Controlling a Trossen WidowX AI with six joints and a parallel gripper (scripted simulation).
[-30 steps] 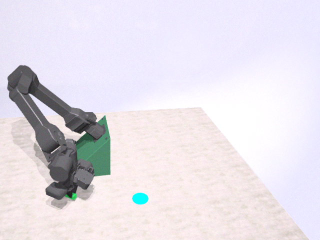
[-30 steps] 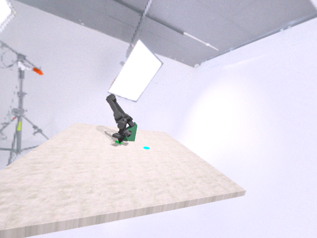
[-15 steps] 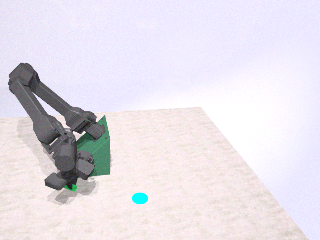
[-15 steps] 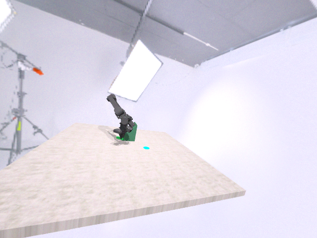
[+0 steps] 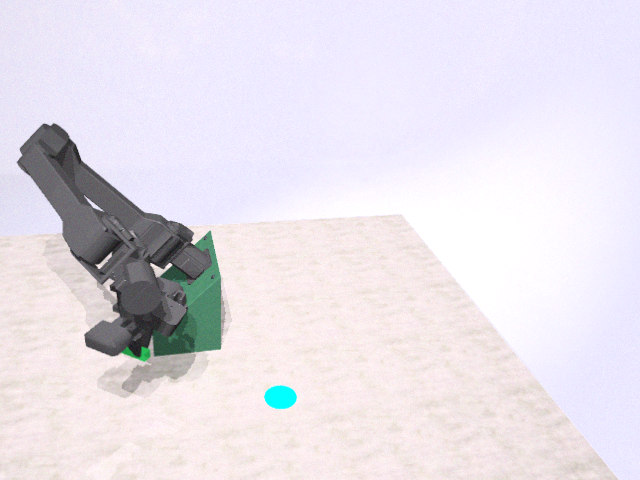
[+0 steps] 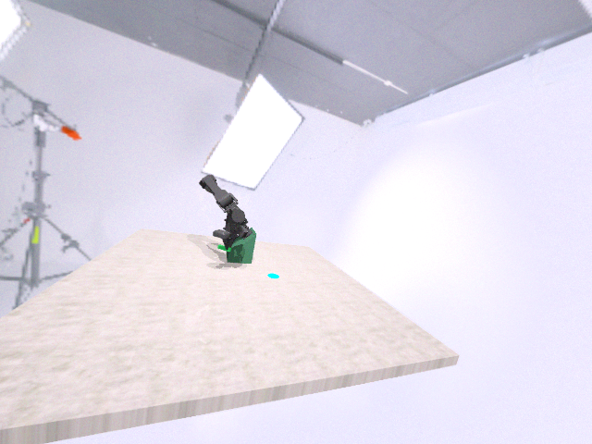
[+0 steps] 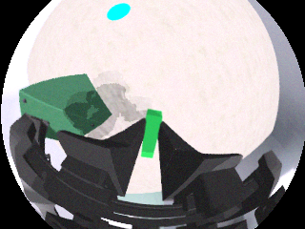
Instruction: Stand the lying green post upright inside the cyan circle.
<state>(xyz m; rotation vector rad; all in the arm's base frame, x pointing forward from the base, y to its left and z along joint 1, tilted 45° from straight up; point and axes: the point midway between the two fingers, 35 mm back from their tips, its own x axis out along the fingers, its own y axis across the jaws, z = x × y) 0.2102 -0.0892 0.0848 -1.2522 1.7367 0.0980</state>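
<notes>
The top view shows the cyan circle (image 5: 280,397) (image 6: 273,276) (image 7: 118,11) lying flat on a pale, faintly mottled tabletop (image 5: 361,310) (image 6: 191,334) (image 7: 191,62), whose near edge in the exterior view has a streaked, wood-like face. The dark green block (image 5: 204,320) (image 6: 242,251) (image 7: 62,97) stands near the circle. Well apart from the circle, beyond that block's side, the claw (image 5: 138,352) (image 6: 228,247) (image 7: 152,122) is clamped on the green post (image 5: 142,354) (image 6: 222,247) (image 7: 152,134), which sits off the circle and is not upright. Around the table is a pale room: white walls, a grey ceiling (image 6: 406,43), a bright rectangular light panel (image 6: 255,136) and a grey stand (image 6: 38,177) with an orange piece.
</notes>
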